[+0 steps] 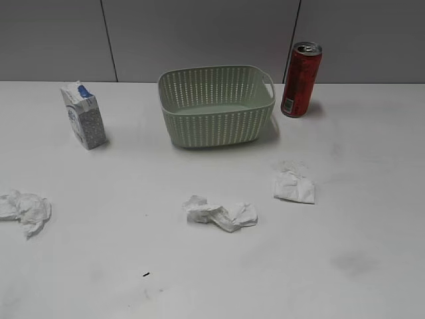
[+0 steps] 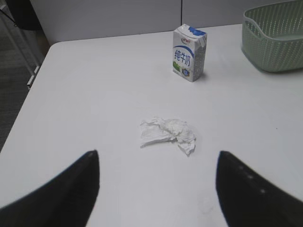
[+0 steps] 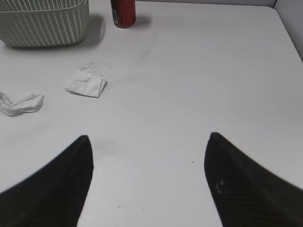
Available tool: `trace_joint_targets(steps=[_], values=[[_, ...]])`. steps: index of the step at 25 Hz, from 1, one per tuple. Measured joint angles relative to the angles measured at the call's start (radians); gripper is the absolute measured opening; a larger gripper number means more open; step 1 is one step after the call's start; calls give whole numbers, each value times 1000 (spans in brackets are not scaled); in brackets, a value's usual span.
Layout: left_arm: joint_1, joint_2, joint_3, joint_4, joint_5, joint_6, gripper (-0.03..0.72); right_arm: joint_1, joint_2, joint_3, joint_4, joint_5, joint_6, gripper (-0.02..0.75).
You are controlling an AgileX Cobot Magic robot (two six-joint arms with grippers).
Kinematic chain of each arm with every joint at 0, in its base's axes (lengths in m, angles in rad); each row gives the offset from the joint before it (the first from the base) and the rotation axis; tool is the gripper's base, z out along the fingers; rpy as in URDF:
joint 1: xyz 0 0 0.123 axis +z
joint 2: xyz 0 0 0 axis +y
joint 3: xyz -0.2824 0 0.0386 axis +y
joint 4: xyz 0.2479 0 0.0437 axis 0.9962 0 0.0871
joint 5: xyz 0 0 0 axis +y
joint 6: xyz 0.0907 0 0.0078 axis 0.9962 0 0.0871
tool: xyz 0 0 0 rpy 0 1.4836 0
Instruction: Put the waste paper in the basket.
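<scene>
Waste paper (image 2: 168, 133) lies ahead of the left gripper's (image 2: 156, 189) wide, empty jaws, apparently untouched.

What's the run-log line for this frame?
wads: left, middle, right, all on table | basket: no wads seen inside | left tool: open, empty | right tool: open, empty

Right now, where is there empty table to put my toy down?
The widest bare patch is the near right, in front of the right paper wad and right of the middle wad. There is also room between the carton and the basket. The gap between basket and can is tight.
</scene>
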Motion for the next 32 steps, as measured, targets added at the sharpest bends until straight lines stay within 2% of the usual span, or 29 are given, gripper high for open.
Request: trace_joint_targets(steps=[2,4,9,18,25,32], values=[[0,0,0,-1,0,0,653,0,0,0,-1,0,0,553],[0,21,0,-3,-1,0,665,0,0,0,-1,0,-1,553],[0,184,0,-5,-1,0,645,0,0,0,-1,0,-1,553],[0,652,-13,-6,-18,16,610,0,0,0,-1,0,-1,553],[-2,927,-32,-5,-186,71,592,0,0,0,-1,0,-1,553],[-68,1216,-122,-5,-320,104,593,0,0,0,-2,0,-1,553]])
